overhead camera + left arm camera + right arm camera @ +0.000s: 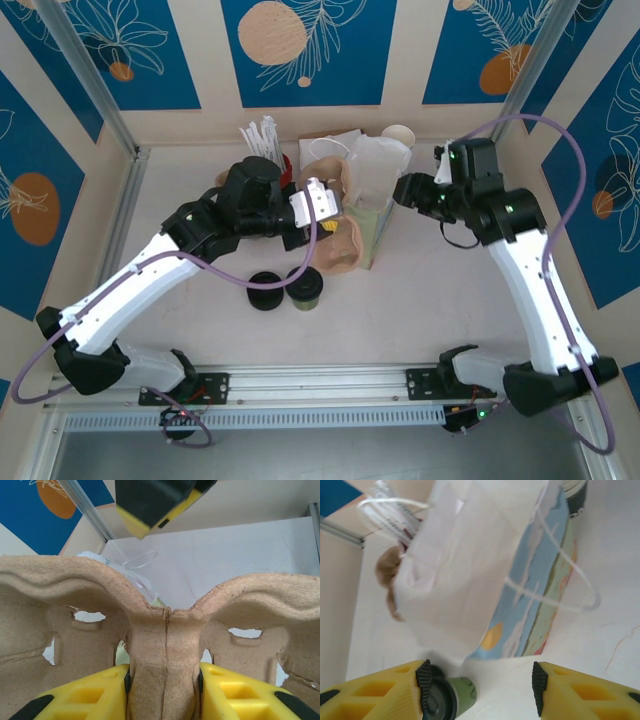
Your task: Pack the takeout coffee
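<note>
The takeout coffee, a short olive cup with a black lid, stands on the table in front of the paper bag. My left gripper is shut on the middle ridge of a brown pulp cup carrier, holding it against the bag's left side. The left wrist view has the yellow fingers pinching that carrier. My right gripper stands open at the bag's right side, with nothing between its fingers. The right wrist view looks past this gripper at the bag and the coffee.
A flat black disc lies left of the coffee. White straws in a red holder stand at the back, left of the bag. Metal frame posts rise at both back corners, and a rail runs along the near edge.
</note>
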